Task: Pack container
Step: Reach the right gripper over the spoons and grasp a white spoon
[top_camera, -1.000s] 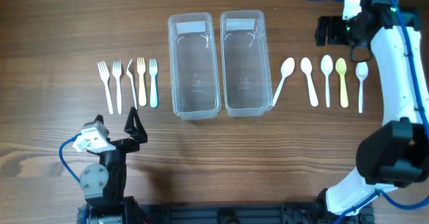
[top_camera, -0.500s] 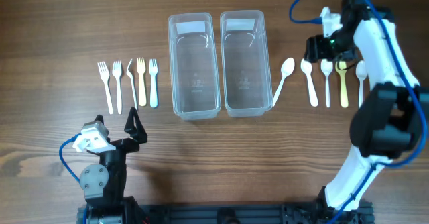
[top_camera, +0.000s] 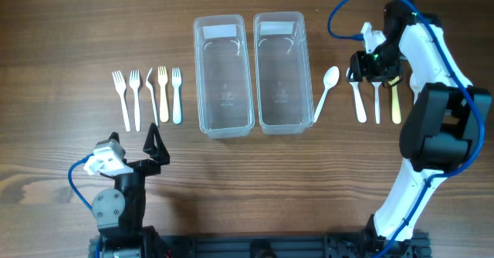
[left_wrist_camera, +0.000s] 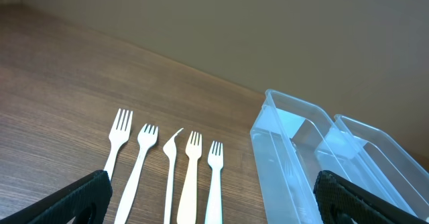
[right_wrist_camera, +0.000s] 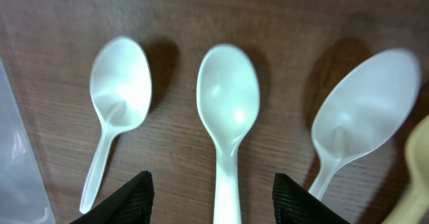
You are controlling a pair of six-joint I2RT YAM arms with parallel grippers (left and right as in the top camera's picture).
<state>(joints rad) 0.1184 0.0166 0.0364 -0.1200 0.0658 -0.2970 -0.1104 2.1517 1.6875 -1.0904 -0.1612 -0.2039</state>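
hovering part open and empty, the right claw [right_wrist_camera: 219,198] should drop squarely astride the middle white plastic spoon [right_wrist_camera: 228,106] before closing.

The right claw [right_wrist_camera: 216,200] straddles one spoon [right_wrist_camera: 228,103], neighbouring spoons [right_wrist_camera: 120,83] crowding both sides

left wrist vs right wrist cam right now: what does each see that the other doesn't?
Left wrist only: five forks in a row. Right wrist only: three white spoons and the edge of a yellow spoon. Shared: the wooden table, a clear container, and each view's own fingers spread apart at the bottom, left fingers and right fingers.
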